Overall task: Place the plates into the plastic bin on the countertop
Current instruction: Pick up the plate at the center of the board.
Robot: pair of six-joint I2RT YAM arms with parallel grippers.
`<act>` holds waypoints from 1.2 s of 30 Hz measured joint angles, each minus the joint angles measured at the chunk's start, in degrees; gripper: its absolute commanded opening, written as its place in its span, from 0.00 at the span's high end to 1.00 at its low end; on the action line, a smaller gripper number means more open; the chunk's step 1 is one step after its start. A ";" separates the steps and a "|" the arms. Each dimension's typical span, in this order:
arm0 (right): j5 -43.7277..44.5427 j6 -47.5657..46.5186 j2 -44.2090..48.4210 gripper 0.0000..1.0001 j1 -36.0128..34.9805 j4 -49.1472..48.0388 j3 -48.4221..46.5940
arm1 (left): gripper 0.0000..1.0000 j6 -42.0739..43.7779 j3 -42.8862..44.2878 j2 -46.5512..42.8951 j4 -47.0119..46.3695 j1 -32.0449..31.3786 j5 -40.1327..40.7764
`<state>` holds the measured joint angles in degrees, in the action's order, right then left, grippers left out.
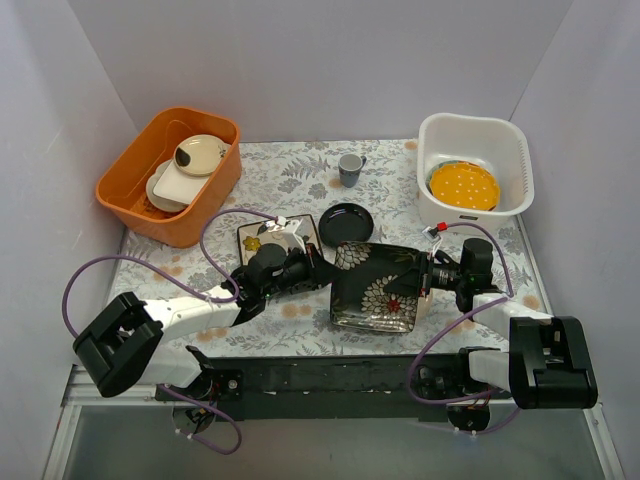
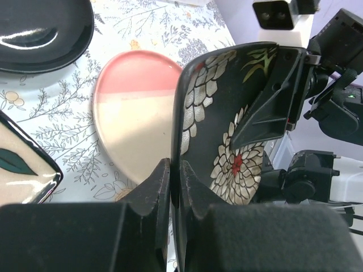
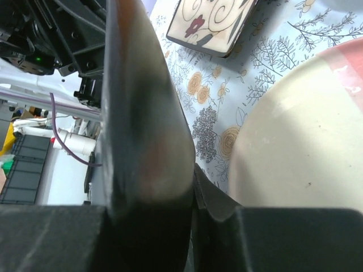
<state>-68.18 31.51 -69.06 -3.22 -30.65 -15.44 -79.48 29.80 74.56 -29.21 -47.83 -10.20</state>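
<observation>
The black square plate with white flowers (image 1: pixel 378 287) hangs between both grippers just above the countertop (image 1: pixel 300 175). My left gripper (image 1: pixel 320 272) is shut on its left rim, seen in the left wrist view (image 2: pixel 176 175). My right gripper (image 1: pixel 428 276) is shut on its right rim, seen in the right wrist view (image 3: pixel 193 187). A pink plate (image 2: pixel 133 122) lies under the black plate (image 2: pixel 227 124) and is hidden from above. The white plastic bin (image 1: pixel 510 140) at the back right holds the yellow scalloped plate (image 1: pixel 464 185). A small black plate (image 1: pixel 348 220) and a cream square plate (image 1: pixel 262 238) lie behind.
An orange tub (image 1: pixel 215 195) with cream dishes stands at the back left. A small grey-blue cup (image 1: pixel 350 168) stands at the back middle. White walls close in the sides and back. Purple cables loop over the left arm.
</observation>
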 measured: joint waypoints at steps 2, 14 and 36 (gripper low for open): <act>-0.39 0.52 0.07 0.99 -0.07 -0.11 0.00 | 1.00 -0.39 -0.22 0.00 0.07 0.02 0.13; 0.26 0.09 1.55 0.99 -0.07 1.11 0.00 | 1.00 -0.17 -0.17 0.00 0.17 0.00 0.35; 3.96 -1.51 3.43 0.99 -0.28 5.22 -0.94 | 0.15 1.62 2.43 0.98 0.00 -0.28 0.74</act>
<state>-64.23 30.00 -65.63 -3.51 -25.43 -16.38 -77.87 32.23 75.55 -29.21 -48.12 -9.45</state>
